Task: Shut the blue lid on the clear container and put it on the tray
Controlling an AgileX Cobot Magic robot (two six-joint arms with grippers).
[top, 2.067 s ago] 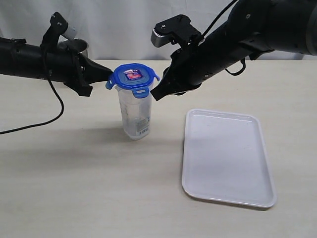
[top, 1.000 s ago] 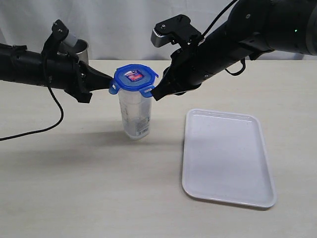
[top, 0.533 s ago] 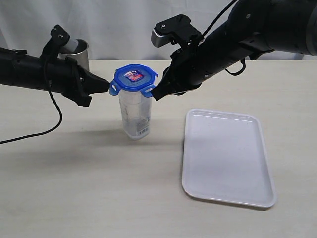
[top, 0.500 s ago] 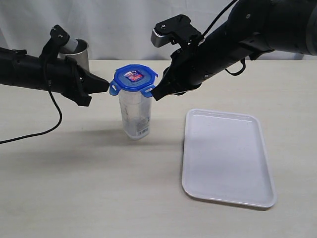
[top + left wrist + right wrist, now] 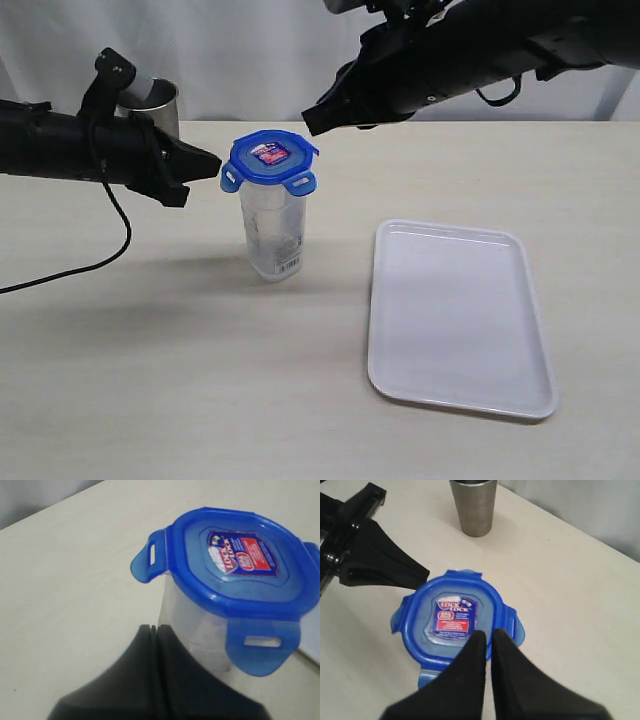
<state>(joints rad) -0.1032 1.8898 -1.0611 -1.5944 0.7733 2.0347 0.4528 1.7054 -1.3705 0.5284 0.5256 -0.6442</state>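
The blue lid (image 5: 270, 158) sits on top of the clear container (image 5: 273, 235), which stands upright on the table left of the white tray (image 5: 455, 320). The lid's flaps stick outward. My left gripper (image 5: 214, 166) is shut, with its tip just left of the lid's left flap, beside the container wall (image 5: 195, 625). In the left wrist view the left gripper (image 5: 156, 627) holds nothing and the lid (image 5: 240, 565) is close by. My right gripper (image 5: 309, 124) is shut and empty, hanging in the air above and to the right of the lid (image 5: 455, 625). The right gripper (image 5: 487, 632) shows only a thin slit between its fingers.
A steel cup (image 5: 157, 100) stands behind the left arm near the table's back edge; the steel cup (image 5: 473, 505) also appears in the right wrist view. A black cable (image 5: 90, 260) trails from the left arm over the table. A white curtain closes the back.
My right gripper has lifted up and away from the lid's right side. The left gripper has stayed almost still by the left flap. The container has not moved.
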